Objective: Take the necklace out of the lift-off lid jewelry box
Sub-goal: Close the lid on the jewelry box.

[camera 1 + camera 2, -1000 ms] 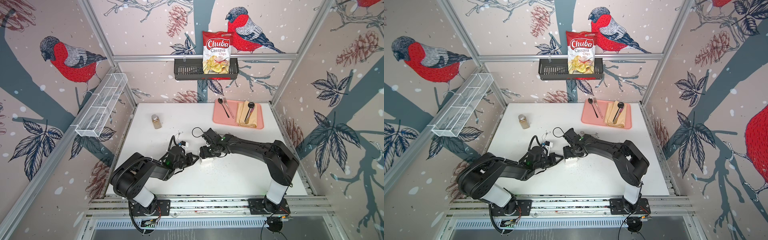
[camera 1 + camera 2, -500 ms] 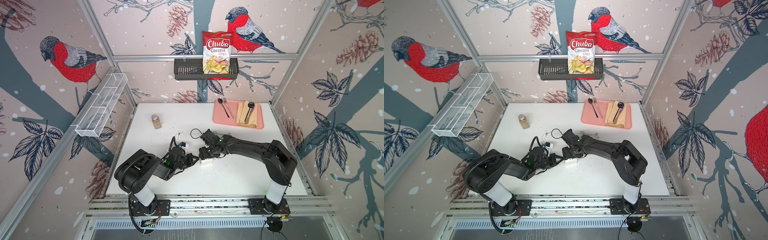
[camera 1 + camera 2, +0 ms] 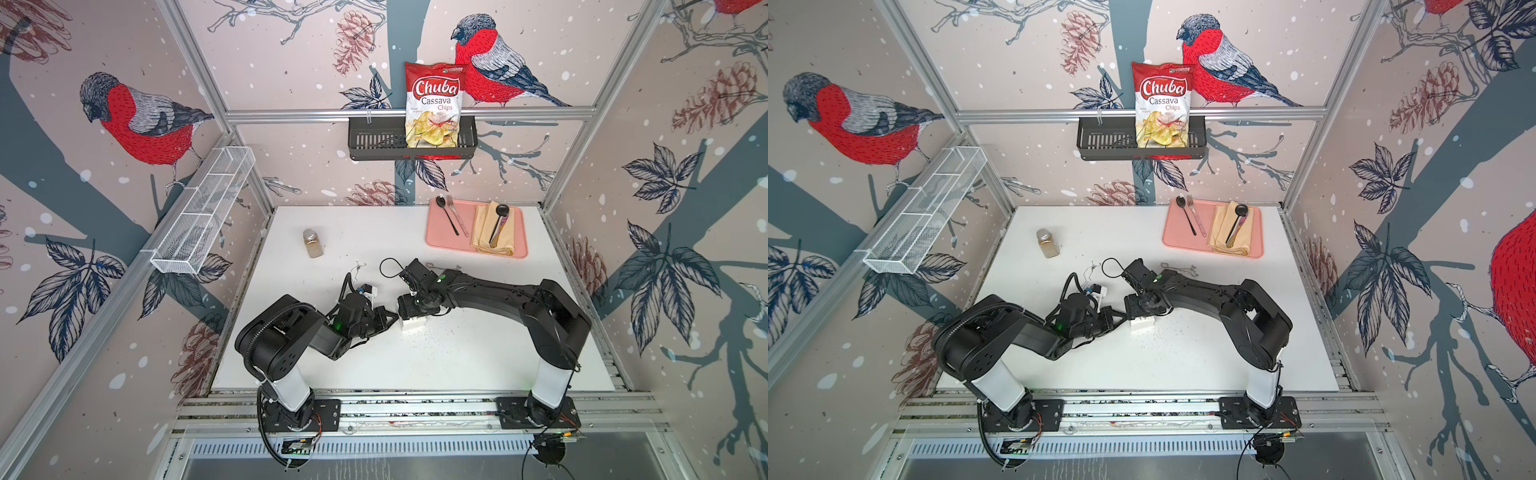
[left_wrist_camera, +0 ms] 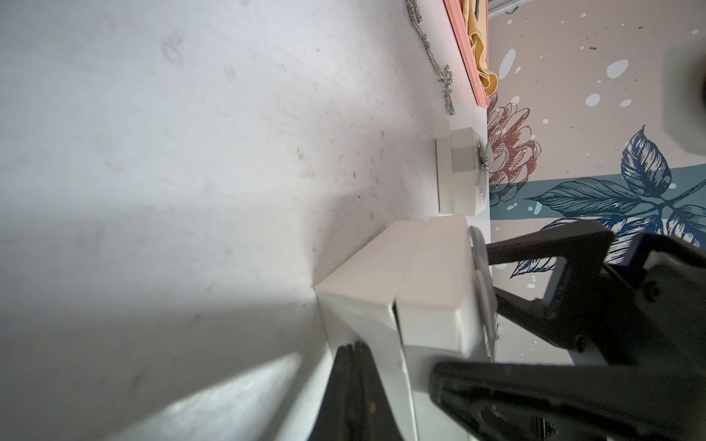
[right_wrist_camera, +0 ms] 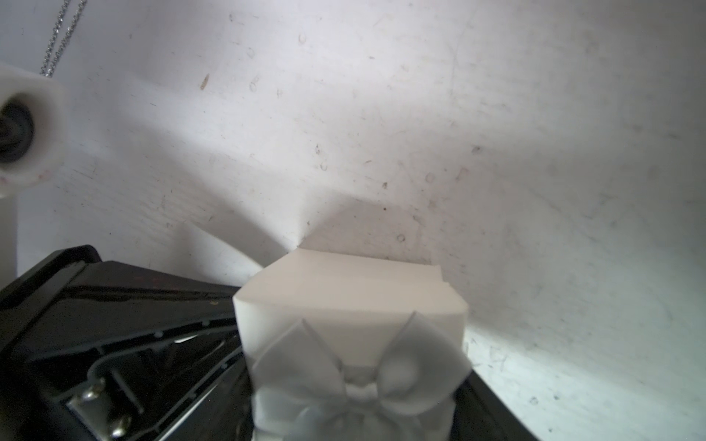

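Observation:
The white jewelry box [image 3: 413, 325] [image 3: 1142, 323] stands mid-table, and the necklace inside it is hidden. Its lid [image 4: 431, 282], topped by a grey bow [image 5: 359, 366], sits on the base [image 4: 363, 290] with a thin dark seam between them. My right gripper [image 3: 411, 311] [image 5: 355, 401] reaches down over the box, its black fingers [image 4: 535, 248] part open on opposite sides of the lid. My left gripper [image 3: 395, 318] [image 4: 353, 347] is shut and empty, its tips pressed against the side of the base.
A second white box with a grey band [image 4: 458, 172] stands beyond the first. Loose chains lie on the table [image 3: 440, 266] [image 3: 357, 266]. A pink tray [image 3: 432, 237] with cutlery and a napkin is at the back right. A spice jar [image 3: 312, 243] stands back left.
Both grippers have stayed at the box. The left arm's elbow has shifted slightly.

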`<action>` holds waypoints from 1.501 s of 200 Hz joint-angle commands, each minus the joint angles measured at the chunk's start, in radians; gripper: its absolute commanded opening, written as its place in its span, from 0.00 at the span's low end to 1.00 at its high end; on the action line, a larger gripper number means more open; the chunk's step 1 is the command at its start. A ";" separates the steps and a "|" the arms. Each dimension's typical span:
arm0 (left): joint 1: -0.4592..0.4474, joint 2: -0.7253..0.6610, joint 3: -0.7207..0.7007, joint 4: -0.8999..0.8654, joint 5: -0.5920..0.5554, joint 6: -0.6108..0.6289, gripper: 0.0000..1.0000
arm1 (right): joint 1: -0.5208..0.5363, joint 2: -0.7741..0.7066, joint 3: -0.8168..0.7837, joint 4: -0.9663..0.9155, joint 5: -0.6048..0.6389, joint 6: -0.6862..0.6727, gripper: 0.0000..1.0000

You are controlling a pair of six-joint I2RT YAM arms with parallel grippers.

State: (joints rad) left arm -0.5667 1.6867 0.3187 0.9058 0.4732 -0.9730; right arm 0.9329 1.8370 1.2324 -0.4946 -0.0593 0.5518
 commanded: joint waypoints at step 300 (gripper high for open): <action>-0.013 -0.136 0.030 -0.130 -0.014 0.069 0.12 | 0.044 0.011 0.073 -0.082 0.119 0.061 0.86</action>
State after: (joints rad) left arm -0.5900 1.5955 0.3458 0.7738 0.4393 -0.9531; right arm 0.9852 1.8801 1.3029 -0.5915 0.0887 0.6014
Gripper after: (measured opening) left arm 0.117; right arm 0.845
